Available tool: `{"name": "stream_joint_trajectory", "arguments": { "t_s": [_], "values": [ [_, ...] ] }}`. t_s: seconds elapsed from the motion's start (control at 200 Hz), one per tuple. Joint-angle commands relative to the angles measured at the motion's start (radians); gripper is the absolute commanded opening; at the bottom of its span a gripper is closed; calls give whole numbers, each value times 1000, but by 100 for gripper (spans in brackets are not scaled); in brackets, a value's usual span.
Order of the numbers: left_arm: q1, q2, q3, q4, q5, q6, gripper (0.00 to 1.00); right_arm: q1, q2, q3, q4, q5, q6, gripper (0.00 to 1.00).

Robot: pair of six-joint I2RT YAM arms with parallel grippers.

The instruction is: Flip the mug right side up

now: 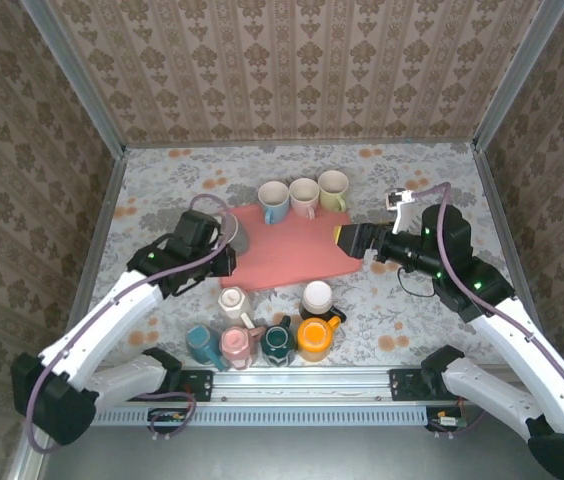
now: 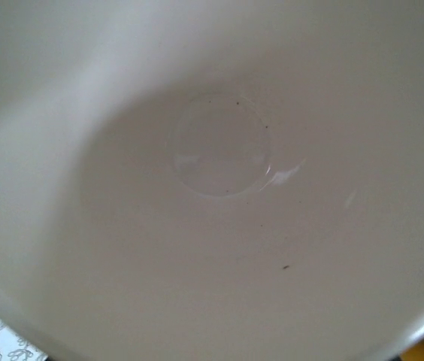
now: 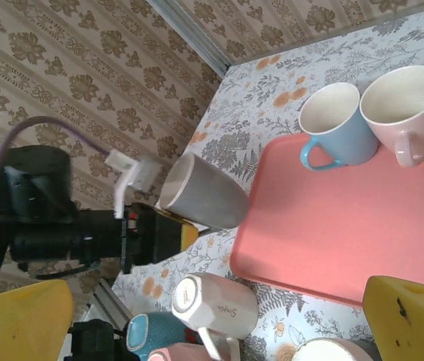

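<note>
Left gripper [image 1: 228, 242] was pinched onto the grey mug [image 3: 201, 194], which sat tilted at its fingertips, mouth facing back toward the wrist. Right gripper [image 1: 346, 238] was spread wide, with the pink tray [image 3: 332, 226] just ahead of it.

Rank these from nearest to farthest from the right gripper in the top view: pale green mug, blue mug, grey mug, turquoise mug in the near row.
From the right gripper:
1. pale green mug, by the tray's far right corner.
2. blue mug, by its far left corner.
3. grey mug, at its left edge.
4. turquoise mug, left end of the near row.
</note>
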Motion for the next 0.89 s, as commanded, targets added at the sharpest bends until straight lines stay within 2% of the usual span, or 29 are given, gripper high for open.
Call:
{"name": "stream_joint_trajectory", "arguments": {
  "t_s": [0.0, 0.065, 0.115, 0.235, 0.42, 0.89],
  "values": [
    [29, 24, 36, 112, -54, 65, 0, 13, -4, 21, -14, -11, -7, 100],
    [66, 27, 2, 207, -29, 50, 0, 15, -25, 2, 4, -1, -15, 100],
    [91, 59, 24, 219, -7, 67, 0, 15, -31, 4, -6, 6, -27, 100],
    [95, 161, 99, 223, -43, 138, 0, 17, -16, 28, -43, 11, -56, 100],
    [110, 308, 131, 286, -3, 118, 0, 18, -16, 44, -68, 46, -69, 100],
    [124, 571, 280, 287, -63, 156, 2, 19, -19, 32, -94, 66, -88, 100]
  ]
}}
